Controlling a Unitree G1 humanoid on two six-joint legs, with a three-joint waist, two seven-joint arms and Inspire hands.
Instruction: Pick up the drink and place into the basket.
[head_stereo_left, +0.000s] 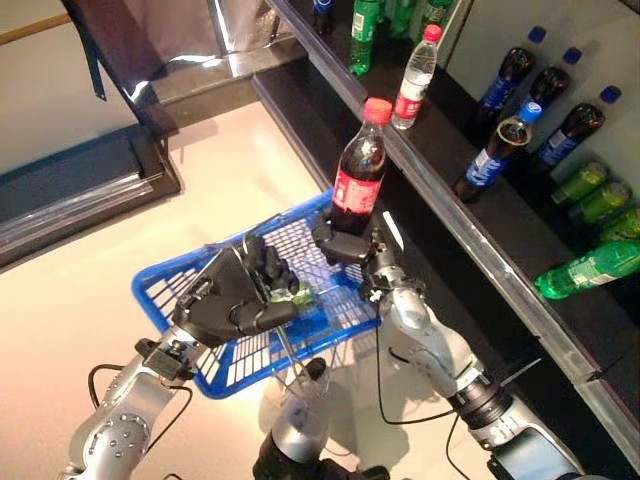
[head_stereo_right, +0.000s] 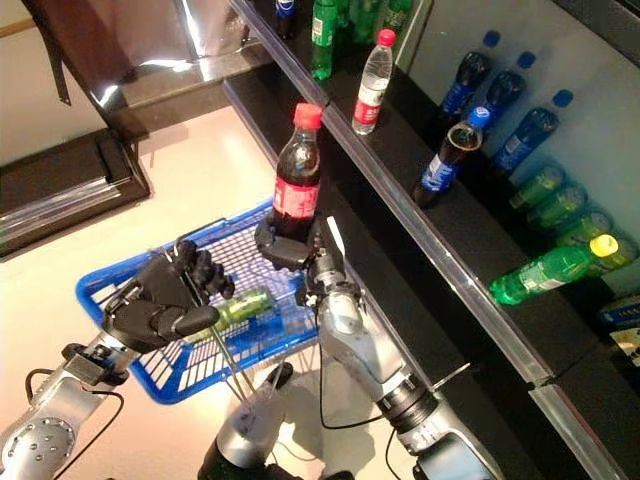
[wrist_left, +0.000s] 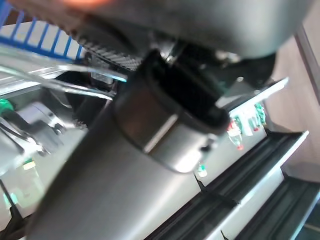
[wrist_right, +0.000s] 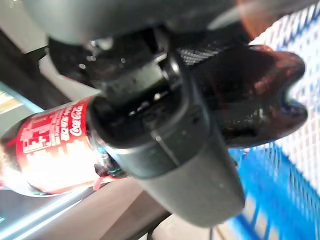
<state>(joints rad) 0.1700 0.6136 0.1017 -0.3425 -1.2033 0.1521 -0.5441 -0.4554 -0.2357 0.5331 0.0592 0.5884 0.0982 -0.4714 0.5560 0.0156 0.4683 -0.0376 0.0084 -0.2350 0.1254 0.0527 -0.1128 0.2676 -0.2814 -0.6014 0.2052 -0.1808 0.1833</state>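
Observation:
My right hand (head_stereo_left: 345, 245) is shut on a dark cola bottle (head_stereo_left: 359, 170) with a red cap and red label. It holds the bottle upright by its lower part, just above the far right corner of the blue basket (head_stereo_left: 160, 293). The bottle's label (wrist_right: 45, 150) and its base (wrist_right: 265, 95) show in the right wrist view, over the basket's mesh. My left hand (head_stereo_left: 235, 293) is shut on the basket's thin wire handles (head_stereo_left: 290, 350) and holds the basket up in front. A green drink (head_stereo_right: 240, 306) lies inside the basket.
A long dark shelf (head_stereo_left: 470, 250) with a metal front edge runs along the right. On it stand a clear bottle with a red cap (head_stereo_left: 415, 78), green bottles (head_stereo_left: 365, 38) and dark bottles with blue caps (head_stereo_left: 495, 148). Green bottles (head_stereo_left: 590, 268) lie lower right.

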